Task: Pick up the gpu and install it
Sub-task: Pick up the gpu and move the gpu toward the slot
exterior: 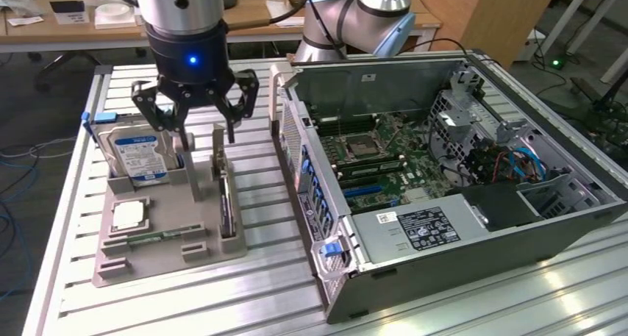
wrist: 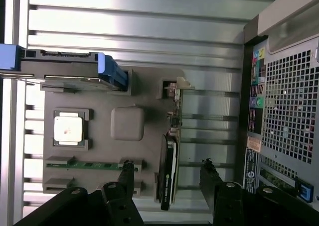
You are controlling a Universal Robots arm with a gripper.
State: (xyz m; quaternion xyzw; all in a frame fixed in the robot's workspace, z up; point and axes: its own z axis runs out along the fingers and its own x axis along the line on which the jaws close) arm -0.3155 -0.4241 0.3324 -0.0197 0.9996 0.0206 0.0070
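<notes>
The gpu (exterior: 226,207) stands on its edge in a slot of the grey holder tray (exterior: 201,204), a thin dark card with a green board edge. In the wrist view the gpu (wrist: 169,166) runs edge-on between my two black fingers (wrist: 124,176). My gripper (exterior: 207,141) hangs open just above the card's far end, one finger on each side, not touching it. The gripper (wrist: 167,178) holds nothing. The open computer case (exterior: 442,181), its motherboard (exterior: 383,163) exposed, lies at the exterior view's right.
On the tray are also a silver hard drive (exterior: 137,156) with a blue-white label, a square processor (exterior: 128,215) and a narrow green memory stick (exterior: 147,238). The case's rear panel (wrist: 289,111) stands close beside the tray. Everything rests on a slatted aluminium table (exterior: 196,299).
</notes>
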